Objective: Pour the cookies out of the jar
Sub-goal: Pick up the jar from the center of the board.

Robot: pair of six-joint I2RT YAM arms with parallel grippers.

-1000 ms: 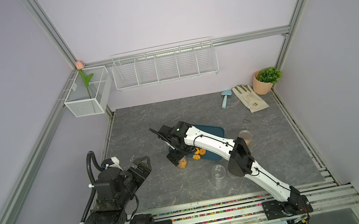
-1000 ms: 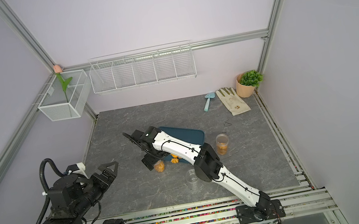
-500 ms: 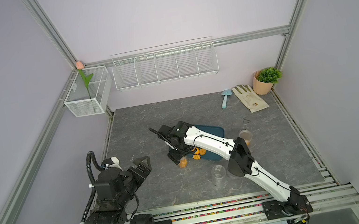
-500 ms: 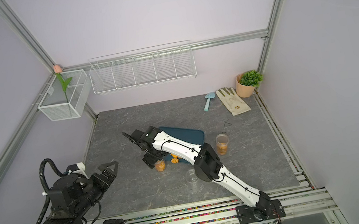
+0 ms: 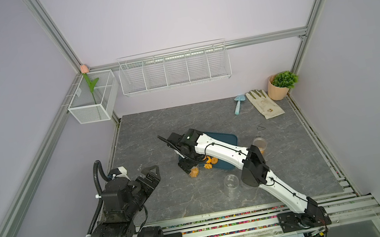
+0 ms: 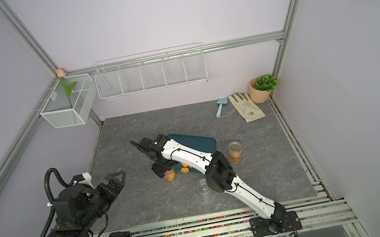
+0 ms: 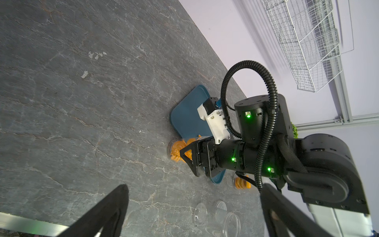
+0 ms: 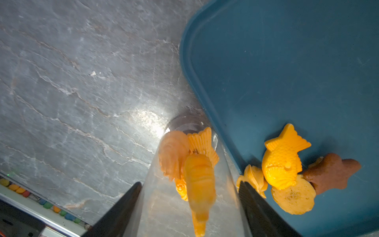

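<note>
- Right arm [image 5: 217, 149]: white shells, black elbow block [image 5: 254, 168], thin black cable clipped along.
- Left arm [image 5: 119, 201]: black housings, white base link, ribbed black conduit [image 5: 96, 176] behind wrist.
- Left gripper [image 7: 193, 186], right gripper [image 8: 190, 183]: black triangular open-frame fingers [image 7: 110, 207].
- Behind right gripper: white screwed bracket [image 7: 215, 123], green indicator lights [image 7: 233, 159].

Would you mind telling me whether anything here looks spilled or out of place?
Slightly: the loose cookies lie bunched at the very edge of the blue tray, and one swirl cookie seems to straddle its rim, beside the jar standing on the table.
</note>
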